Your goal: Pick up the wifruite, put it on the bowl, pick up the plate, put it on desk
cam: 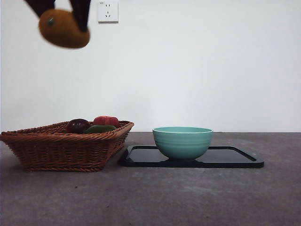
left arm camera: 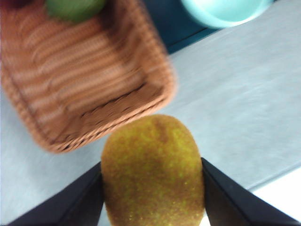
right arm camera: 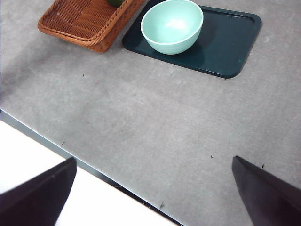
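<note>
**Fruit held high above the basket**

Your left end effector (cam: 63, 19) is clamped on the wifruite (left arm camera: 153, 172), a fuzzy brown-yellow fruit, jaws pressed to both its sides, high over the wicker basket (cam: 66, 146). The bowl (cam: 182, 141) sits empty on the dark plate (cam: 235, 157) beside the basket on the surface (right arm camera: 155, 132). Your right end effector (right arm camera: 155, 197) hangs spread wide, holding nothing, well apart from them.
</note>
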Available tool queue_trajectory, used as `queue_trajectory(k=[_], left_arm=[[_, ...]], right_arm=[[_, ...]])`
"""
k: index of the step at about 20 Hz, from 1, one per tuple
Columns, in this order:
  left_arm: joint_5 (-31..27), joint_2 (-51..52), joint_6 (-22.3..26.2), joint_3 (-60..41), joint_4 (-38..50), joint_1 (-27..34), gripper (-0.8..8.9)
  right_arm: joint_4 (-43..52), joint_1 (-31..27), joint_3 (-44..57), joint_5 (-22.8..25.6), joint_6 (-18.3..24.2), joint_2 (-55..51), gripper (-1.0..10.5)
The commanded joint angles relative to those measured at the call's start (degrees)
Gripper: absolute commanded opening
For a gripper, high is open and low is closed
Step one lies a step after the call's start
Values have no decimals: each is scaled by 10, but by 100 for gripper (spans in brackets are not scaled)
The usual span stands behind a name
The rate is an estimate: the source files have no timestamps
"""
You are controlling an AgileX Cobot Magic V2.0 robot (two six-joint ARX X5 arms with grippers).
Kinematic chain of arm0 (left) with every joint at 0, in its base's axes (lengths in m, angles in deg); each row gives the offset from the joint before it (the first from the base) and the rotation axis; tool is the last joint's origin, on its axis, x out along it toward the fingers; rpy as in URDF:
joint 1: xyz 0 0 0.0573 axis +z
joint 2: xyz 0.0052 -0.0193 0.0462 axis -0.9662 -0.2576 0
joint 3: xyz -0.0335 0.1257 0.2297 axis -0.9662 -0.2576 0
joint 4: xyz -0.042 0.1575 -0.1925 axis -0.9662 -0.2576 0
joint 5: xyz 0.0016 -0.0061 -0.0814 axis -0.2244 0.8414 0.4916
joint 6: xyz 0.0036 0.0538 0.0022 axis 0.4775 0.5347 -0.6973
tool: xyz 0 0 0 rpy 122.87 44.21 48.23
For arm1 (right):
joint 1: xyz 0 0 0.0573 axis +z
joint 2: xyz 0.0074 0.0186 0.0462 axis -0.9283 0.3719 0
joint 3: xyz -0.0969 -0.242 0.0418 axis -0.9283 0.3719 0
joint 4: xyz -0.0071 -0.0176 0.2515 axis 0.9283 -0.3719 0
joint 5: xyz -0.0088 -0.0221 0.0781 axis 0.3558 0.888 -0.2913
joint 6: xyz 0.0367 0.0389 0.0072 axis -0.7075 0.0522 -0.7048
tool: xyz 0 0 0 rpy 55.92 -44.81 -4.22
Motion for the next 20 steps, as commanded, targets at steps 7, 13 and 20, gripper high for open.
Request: queue_trajectory(k=[7,13,20], left_arm=[[1,-30,-30,-52,132,57,214],[1,-104,-30,-64,180,81,214],[1,-199,-45,-64,223,82,214]], right_arm=[[11,3,-5,1,-8,1,560],[21,3,-5,0,-8,1,560],[21,3,-5,0,-8,1,560]])
